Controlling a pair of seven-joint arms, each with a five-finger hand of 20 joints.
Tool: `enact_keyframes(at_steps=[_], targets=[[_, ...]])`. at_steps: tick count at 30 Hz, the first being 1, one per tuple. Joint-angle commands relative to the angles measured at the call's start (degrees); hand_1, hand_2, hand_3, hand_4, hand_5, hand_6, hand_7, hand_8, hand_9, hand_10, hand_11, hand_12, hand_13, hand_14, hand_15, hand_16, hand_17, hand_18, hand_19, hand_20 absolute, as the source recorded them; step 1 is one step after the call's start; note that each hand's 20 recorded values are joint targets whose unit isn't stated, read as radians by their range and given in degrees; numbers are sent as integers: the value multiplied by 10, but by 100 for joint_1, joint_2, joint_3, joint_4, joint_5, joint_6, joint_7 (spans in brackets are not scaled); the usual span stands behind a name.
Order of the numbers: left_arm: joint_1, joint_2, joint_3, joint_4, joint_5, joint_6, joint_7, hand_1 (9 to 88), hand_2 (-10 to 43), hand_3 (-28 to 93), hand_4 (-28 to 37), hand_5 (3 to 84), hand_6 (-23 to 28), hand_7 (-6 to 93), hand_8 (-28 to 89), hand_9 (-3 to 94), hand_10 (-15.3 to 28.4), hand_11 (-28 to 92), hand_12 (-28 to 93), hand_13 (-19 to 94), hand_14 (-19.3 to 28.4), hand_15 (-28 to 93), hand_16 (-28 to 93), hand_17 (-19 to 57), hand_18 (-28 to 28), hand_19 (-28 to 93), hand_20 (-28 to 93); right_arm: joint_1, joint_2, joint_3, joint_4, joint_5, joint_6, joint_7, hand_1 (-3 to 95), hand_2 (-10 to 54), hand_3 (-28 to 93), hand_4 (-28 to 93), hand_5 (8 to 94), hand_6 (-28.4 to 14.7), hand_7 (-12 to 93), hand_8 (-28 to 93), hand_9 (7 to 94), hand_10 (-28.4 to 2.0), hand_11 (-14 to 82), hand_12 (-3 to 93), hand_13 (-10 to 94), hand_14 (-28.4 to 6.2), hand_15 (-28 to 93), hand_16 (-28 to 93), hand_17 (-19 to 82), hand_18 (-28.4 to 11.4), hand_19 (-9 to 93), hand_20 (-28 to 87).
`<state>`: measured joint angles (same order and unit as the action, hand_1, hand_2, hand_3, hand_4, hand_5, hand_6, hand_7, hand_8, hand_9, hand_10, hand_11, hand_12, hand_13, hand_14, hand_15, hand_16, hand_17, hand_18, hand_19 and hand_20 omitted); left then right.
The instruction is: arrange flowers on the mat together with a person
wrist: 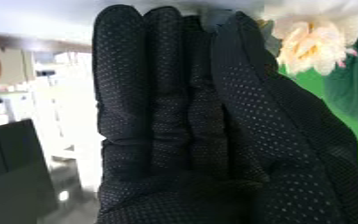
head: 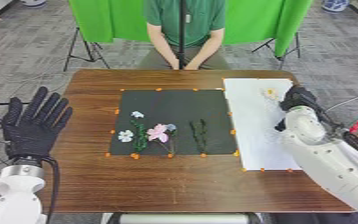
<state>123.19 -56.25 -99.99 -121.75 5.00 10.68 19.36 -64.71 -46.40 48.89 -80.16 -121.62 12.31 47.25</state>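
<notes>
Arranging looks partly done. On the dark mat [head: 162,102], in the head view, lie two small white blooms [head: 125,135], a pink flower [head: 158,133] and a pale blue flower [head: 171,127] just beside it. A leafy stem [head: 141,143] runs between the white blooms and the pink flower, and green sprigs [head: 203,136] lie to the right of them. All of these sit mostly in the part of the mat nearest the robot.

One piece seems left to place: a cream flower [head: 270,93] at the far end of the white sheet [head: 256,140], which is on the counter [head: 158,185] to the right of the mat. The right hand [head: 297,97] is just beside this flower. In the right wrist view its fingers are straight, with the petals next to the thumb; whether the thumb presses the stem, I cannot tell.

The left hand [head: 35,127] is released, fingers spread, beside the counter's left edge, well apart from the flowers.

What likely remains is to take the cream flower by its stem, carry it across and lay it among the others without nudging them; perhaps only small adjustments would follow.
</notes>
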Motion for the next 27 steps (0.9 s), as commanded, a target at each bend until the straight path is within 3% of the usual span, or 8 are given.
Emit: enact_keyframes(at_steps=[1, 7, 9, 10, 13, 17, 21, 27], targets=[[179, -85, -43, 6, -9, 38, 1, 246, 128, 660, -283, 388, 74, 107, -86, 350, 153, 159, 97, 230, 140, 214, -61, -44, 128, 265, 117, -694, -63, 336, -1383, -1333, 1007, 35, 631, -93, 638, -283, 699, 9, 396, 12, 828, -90, 104, 419, 724, -36, 321, 383, 498, -109, 689, 120], [262, -90, -82, -25, -10, 42, 60, 246, 128, 660, -283, 388, 75, 106, -86, 350, 152, 159, 97, 231, 140, 213, -61, -44, 128, 265, 117, -195, 109, -390, -2094, -1142, 1010, -674, 628, -95, 643, -283, 700, 6, 388, 22, 827, -93, 103, 420, 723, -36, 322, 385, 498, -107, 696, 114], [239, -87, -68, -33, -15, 116, 61, 247, 128, 660, -283, 383, 73, 104, -86, 350, 152, 158, 97, 230, 140, 214, -60, -43, 128, 264, 117, 56, 136, -757, -2169, -1058, 1021, -819, 627, -95, 644, -283, 699, 7, 388, 23, 826, -91, 102, 420, 720, -36, 321, 384, 495, -108, 696, 113], [258, -92, -70, -31, -23, 91, 70, 246, 128, 660, -283, 380, 72, 104, -86, 349, 152, 158, 97, 230, 140, 214, -60, -43, 128, 264, 117, 245, 154, -1048, -2152, -1060, 1066, -785, 627, -95, 645, -283, 699, 7, 388, 23, 826, -91, 101, 418, 720, -36, 320, 383, 494, -108, 696, 112], [213, -91, 25, -28, -73, 204, 59, 249, 128, 659, -283, 370, 69, 106, -86, 347, 152, 157, 97, 230, 141, 214, -60, -44, 129, 265, 117, 546, 140, -1652, -1970, -1193, 1019, -874, 625, -95, 647, -283, 698, 7, 390, 27, 826, -91, 102, 419, 720, -37, 321, 383, 493, -111, 699, 112], [72, -97, 160, 28, -73, 109, -7, 248, 128, 660, -283, 368, 70, 109, -87, 348, 152, 159, 98, 231, 141, 214, -61, -44, 129, 265, 117, 645, 163, -2037, -1921, -1133, 922, -863, 624, -95, 650, -283, 699, 5, 388, 28, 827, -92, 104, 419, 722, -37, 323, 382, 491, -115, 706, 113], [123, -53, 135, -22, -134, 287, 64, 249, 128, 659, -283, 362, 67, 110, -88, 348, 152, 161, 98, 231, 141, 216, -60, -44, 129, 267, 117, 896, 245, -2554, -1929, -846, 920, -1021, 624, -95, 649, -283, 700, 4, 387, 30, 828, -93, 104, 418, 722, -38, 326, 380, 491, -117, 711, 113], [137, -29, 134, 2, -168, 262, 61, 251, 129, 657, -283, 343, 63, 122, -93, 346, 151, 161, 97, 233, 143, 222, -60, -45, 130, 269, 116, 1193, 232, -3193, -1833, -752, 900, -1115, 623, -95, 652, -283, 700, 3, 386, 34, 826, -94, 104, 420, 718, -39, 328, 379, 486, -118, 719, 114]])
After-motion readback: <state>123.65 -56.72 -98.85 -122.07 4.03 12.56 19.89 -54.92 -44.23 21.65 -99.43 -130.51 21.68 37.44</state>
